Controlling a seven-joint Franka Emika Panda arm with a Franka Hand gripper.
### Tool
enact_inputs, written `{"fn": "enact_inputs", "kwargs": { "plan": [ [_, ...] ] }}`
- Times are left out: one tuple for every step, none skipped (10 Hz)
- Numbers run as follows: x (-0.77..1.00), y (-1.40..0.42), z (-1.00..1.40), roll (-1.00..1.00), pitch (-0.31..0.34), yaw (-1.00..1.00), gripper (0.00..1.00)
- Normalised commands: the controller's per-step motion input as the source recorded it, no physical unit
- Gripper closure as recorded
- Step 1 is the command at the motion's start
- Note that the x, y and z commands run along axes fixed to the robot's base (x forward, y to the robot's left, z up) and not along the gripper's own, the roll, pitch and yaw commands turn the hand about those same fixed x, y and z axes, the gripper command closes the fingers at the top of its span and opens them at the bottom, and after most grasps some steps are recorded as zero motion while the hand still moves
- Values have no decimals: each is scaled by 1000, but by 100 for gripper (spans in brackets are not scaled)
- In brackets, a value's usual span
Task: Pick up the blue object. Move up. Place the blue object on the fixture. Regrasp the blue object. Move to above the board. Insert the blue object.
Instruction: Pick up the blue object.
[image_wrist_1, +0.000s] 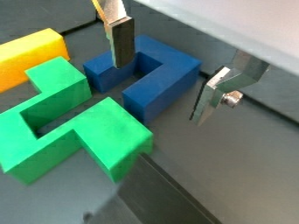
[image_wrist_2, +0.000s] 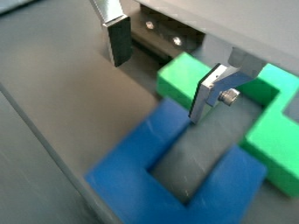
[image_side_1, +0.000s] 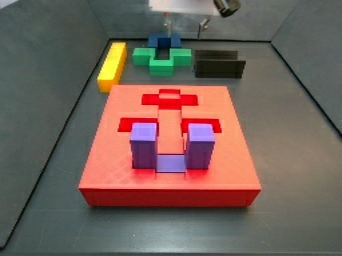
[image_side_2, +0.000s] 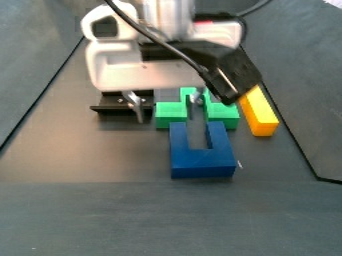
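Dark blue, the blue object (image_wrist_1: 142, 77) lies directly below the gripper (image_wrist_1: 163, 74), whose silver fingers (image_wrist_1: 121, 44) stand apart, above one prong, clamping nothing yet.

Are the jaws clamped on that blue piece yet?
No, open: the gripper hovers low over the blue object, one finger above its slot, the other outside; neither visibly touches.

The open claw (image_side_2: 166, 103) hangs low over the blue object's (image_side_2: 203, 159) far end, beside the green block (image_side_2: 174, 110), yellow bar (image_side_2: 258, 111) and fixture (image_side_2: 110, 105).
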Motion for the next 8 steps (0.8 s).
{"fn": "enact_inputs", "kwargs": {
  "plan": [
    [-271,86,-260,-34,-23,-17,0],
    [-257,89,-286,-7,-30,0,0],
    [-86,74,-134,-51,-20,0,0],
    [23,80,-97,-63,-11,43,0],
    [46,69,-106,-59,-10,63,0],
    [91,0,-143,-34,-14,43,0],
    [146,0,-314,11,-17,14,0],
    [97,0,-434,43,-17,11,0]
  ]
}}
